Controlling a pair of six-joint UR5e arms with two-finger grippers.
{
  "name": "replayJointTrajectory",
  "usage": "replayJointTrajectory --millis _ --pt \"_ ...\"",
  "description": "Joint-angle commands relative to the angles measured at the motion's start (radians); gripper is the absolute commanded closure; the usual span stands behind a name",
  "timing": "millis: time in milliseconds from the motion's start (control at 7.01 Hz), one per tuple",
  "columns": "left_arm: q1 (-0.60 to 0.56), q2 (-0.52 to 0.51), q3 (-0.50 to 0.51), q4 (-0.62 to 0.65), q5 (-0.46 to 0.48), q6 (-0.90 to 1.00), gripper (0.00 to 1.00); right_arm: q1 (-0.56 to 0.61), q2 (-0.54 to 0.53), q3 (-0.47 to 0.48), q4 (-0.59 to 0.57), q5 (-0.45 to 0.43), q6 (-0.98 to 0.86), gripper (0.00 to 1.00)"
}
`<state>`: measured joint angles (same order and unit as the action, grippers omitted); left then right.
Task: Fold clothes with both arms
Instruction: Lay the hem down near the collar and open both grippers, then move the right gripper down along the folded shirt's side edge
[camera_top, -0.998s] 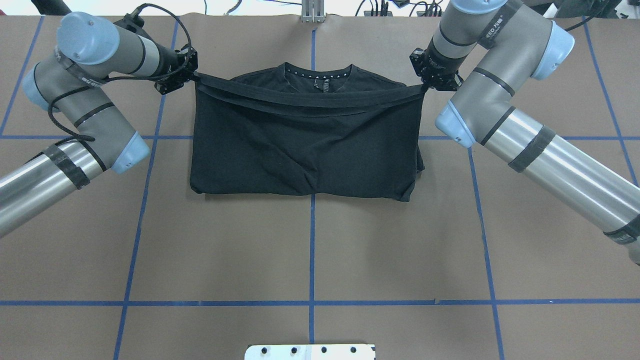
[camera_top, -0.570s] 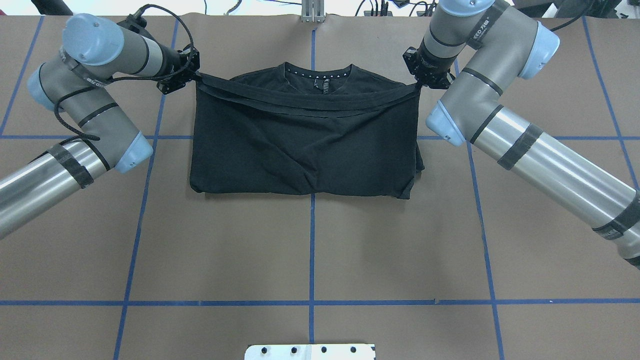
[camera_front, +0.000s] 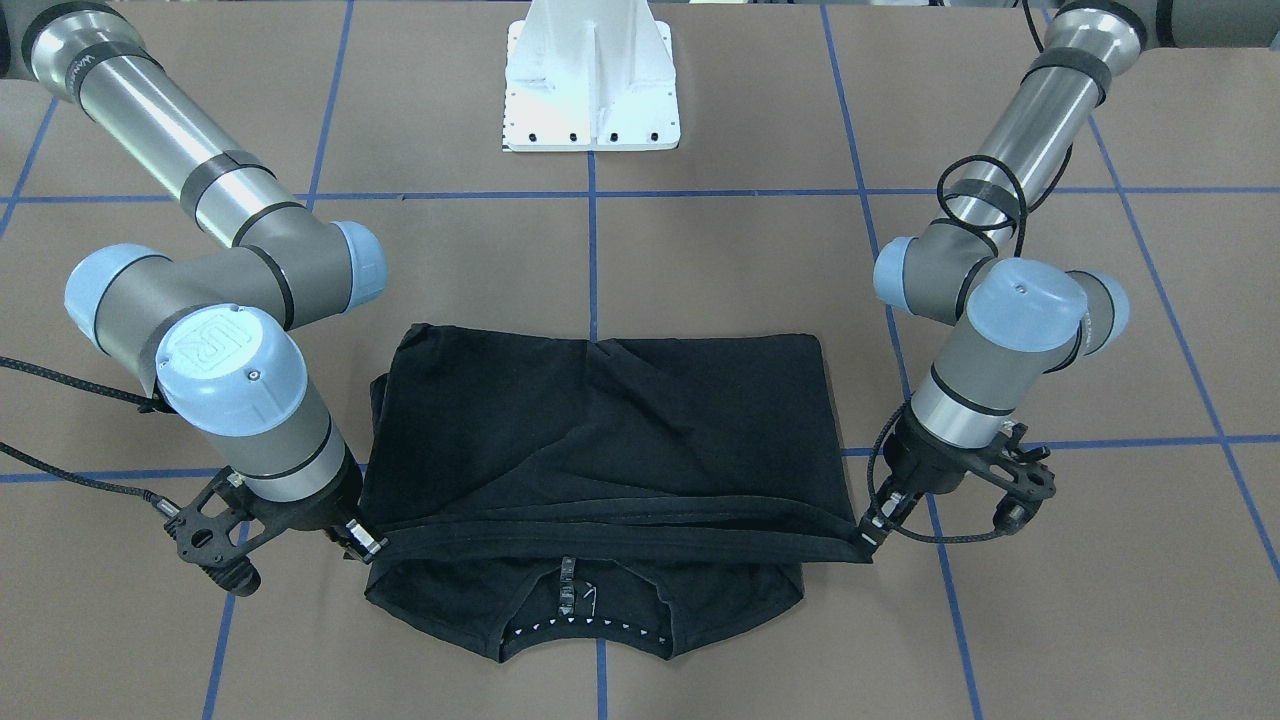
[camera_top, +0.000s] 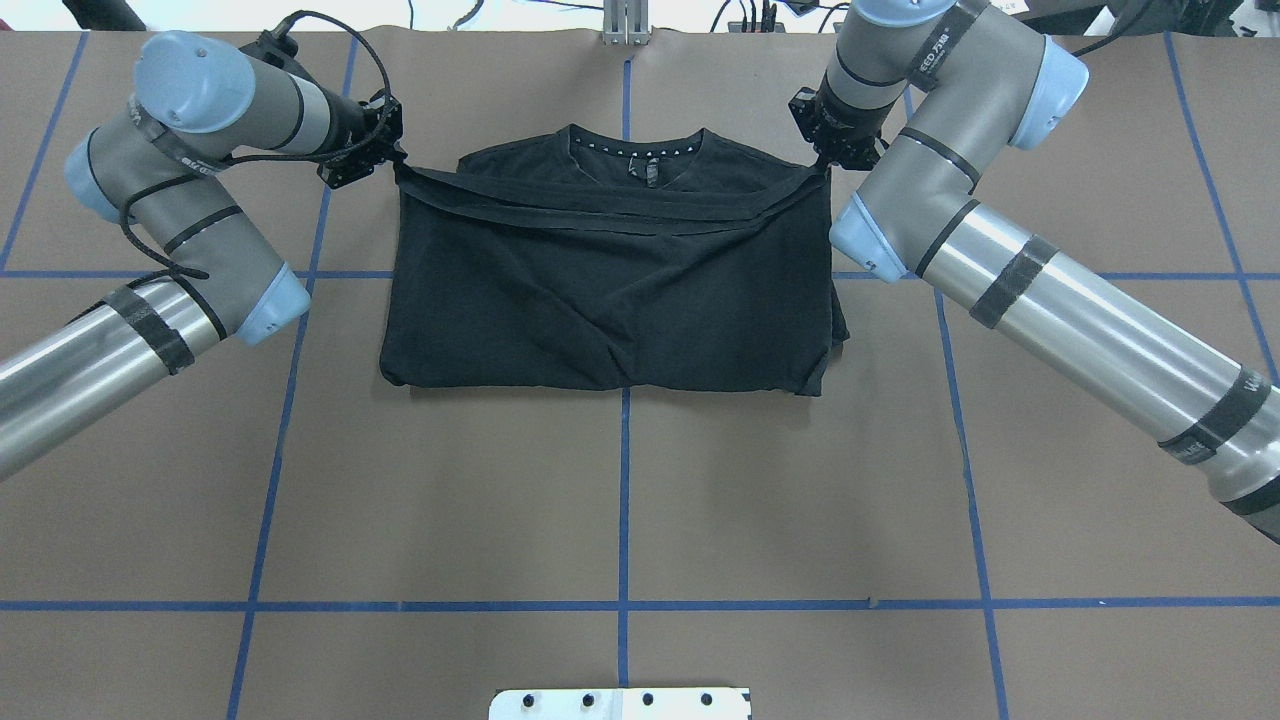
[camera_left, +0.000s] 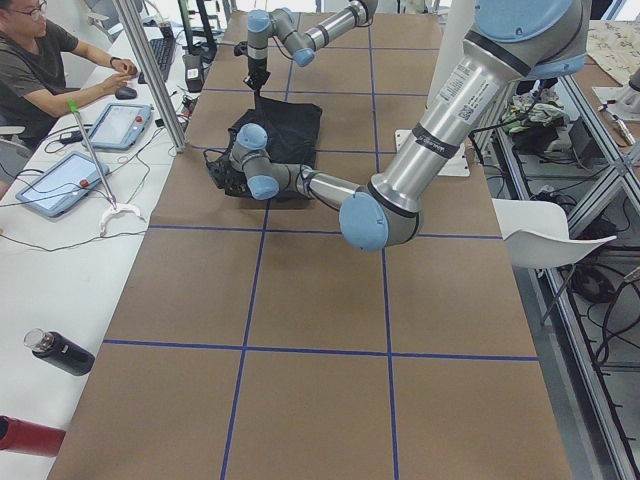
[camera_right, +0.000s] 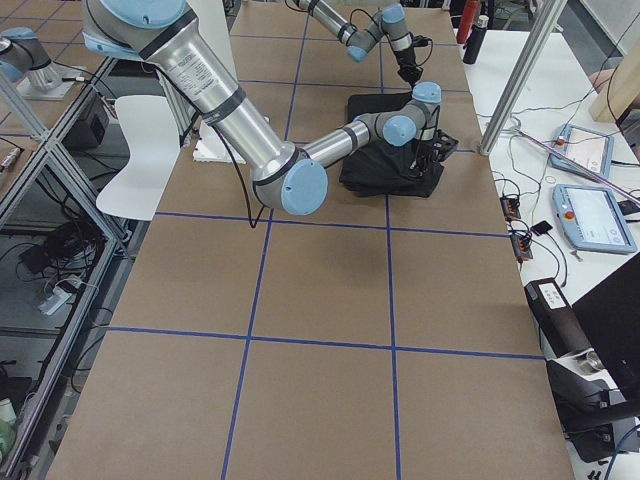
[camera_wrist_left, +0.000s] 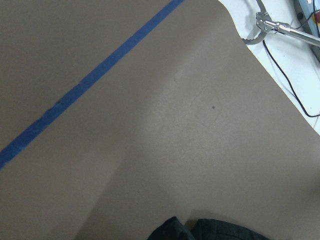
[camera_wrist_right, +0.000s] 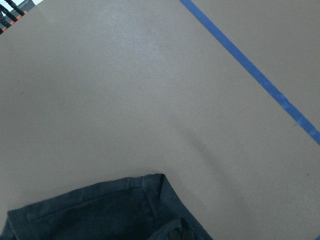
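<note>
The clothes are one black T-shirt, lying folded across the table's far middle with its collar toward the far edge. A doubled hem band hangs slack over the shoulders between both grippers. My left gripper is shut on the band's left end, and my right gripper is shut on its right end. In the front-facing view the T-shirt sags between the left gripper and the right gripper, both low over the table. Each wrist view shows only a cloth corner at its bottom edge.
The white pedestal base stands at the robot's side of the table. Blue tape lines grid the brown paper cover. Beyond the far edge, a person sits at a side table with tablets and cables.
Both grippers have drawn inward with the hem still held, the right one more, moving left and slightly toward the far edge. The folded body has stayed put.
</note>
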<state>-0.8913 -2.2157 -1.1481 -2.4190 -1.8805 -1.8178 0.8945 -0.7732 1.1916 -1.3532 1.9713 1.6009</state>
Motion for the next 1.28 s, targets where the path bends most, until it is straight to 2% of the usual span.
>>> replayJointTrajectory --millis 0,143,428,570,713,1141 --pt "0.000 -0.001 0.011 -0.003 0.009 0.002 0.72 -0.006 0.002 -0.018 0.012 -0.023 0.001 0.92" --pt "0.000 -0.001 0.011 -0.003 0.009 0.000 0.71 -0.009 0.014 -0.021 0.014 -0.026 0.004 0.69" --pt "-0.001 0.004 0.005 -0.005 0.009 0.000 0.67 -0.008 0.025 -0.006 0.017 -0.023 0.048 0.41" --pt "-0.001 0.007 -0.001 -0.005 0.009 -0.001 0.67 -0.017 0.026 0.032 0.017 -0.020 0.138 0.36" --pt "-0.003 0.010 -0.011 -0.005 0.009 -0.005 0.67 -0.052 -0.015 0.107 0.017 -0.016 0.149 0.36" --pt "-0.003 0.040 -0.061 -0.003 0.009 0.000 0.65 -0.150 -0.367 0.533 0.014 -0.017 0.168 0.36"
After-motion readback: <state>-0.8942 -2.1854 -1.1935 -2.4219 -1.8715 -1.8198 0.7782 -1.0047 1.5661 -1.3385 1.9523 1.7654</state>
